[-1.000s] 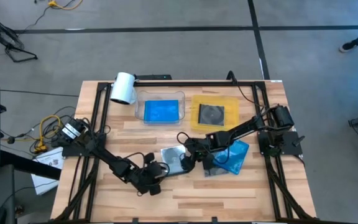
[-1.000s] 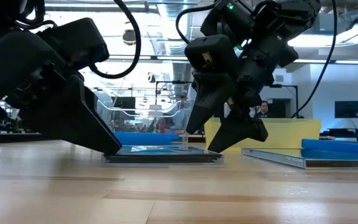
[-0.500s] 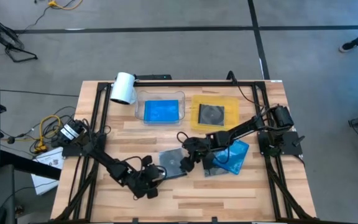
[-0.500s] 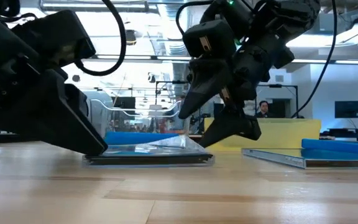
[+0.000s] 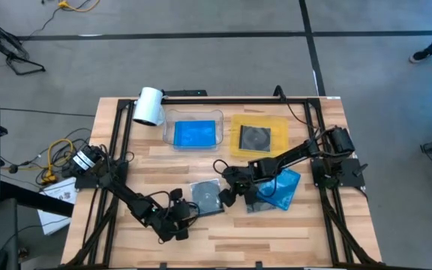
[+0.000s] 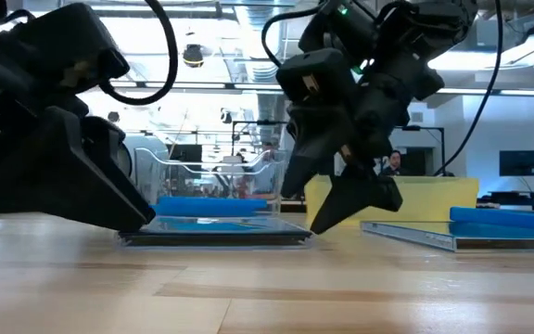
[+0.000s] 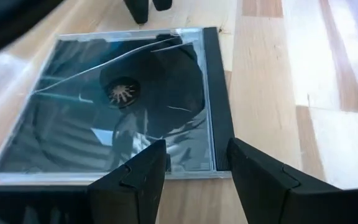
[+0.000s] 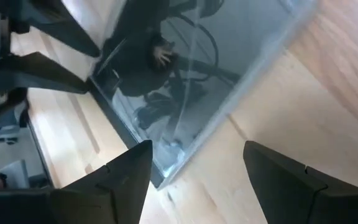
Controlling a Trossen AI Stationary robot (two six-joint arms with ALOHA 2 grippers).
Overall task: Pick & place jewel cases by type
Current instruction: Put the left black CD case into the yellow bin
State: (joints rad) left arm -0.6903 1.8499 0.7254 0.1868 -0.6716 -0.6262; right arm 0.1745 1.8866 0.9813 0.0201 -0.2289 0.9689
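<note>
A grey-clear jewel case point(image 5: 208, 199) with a dark disc lay flat on the wooden bench point(image 5: 291, 232), just below the centre of the high view. The left end effector point(image 5: 188, 213) sat at that case's lower left edge, its arm running in from the left side of the frame. In the left wrist view its two dark fingers point(image 7: 131, 180) stood spread apart, with the near edge and black spine of the case point(image 7: 129, 106) just beyond them; they were not pinching it. A crack line crossed the case's clear lid there.

The right end effector point(image 5: 229, 193) hovered at the same case's right edge, its arm reaching in from the right side of the frame. The right wrist view showed its fingers point(image 8: 124, 171) held wide, with a corner of the case point(image 8: 185, 81) lying between and beyond them, still flat on the wood. In the low view the case point(image 6: 213, 234) rested flat on the bench between the two end effectors, the left point(image 6: 142, 218) at its left end and the right point(image 6: 346, 209) just beside its right end.

To the right of centre in the high view, a blue jewel case point(image 5: 285, 187) lay on top of another grey-clear case point(image 5: 255, 205), partly under the right arm. In the upper middle, a clear tray point(image 5: 169, 129) held a blue case point(image 5: 195, 134), and just right of it a yellow tray point(image 5: 279, 126) held a grey-clear case with a dark disc point(image 5: 254, 137). A white cylinder point(image 5: 148, 106) lay at the bench's upper left corner.
</note>
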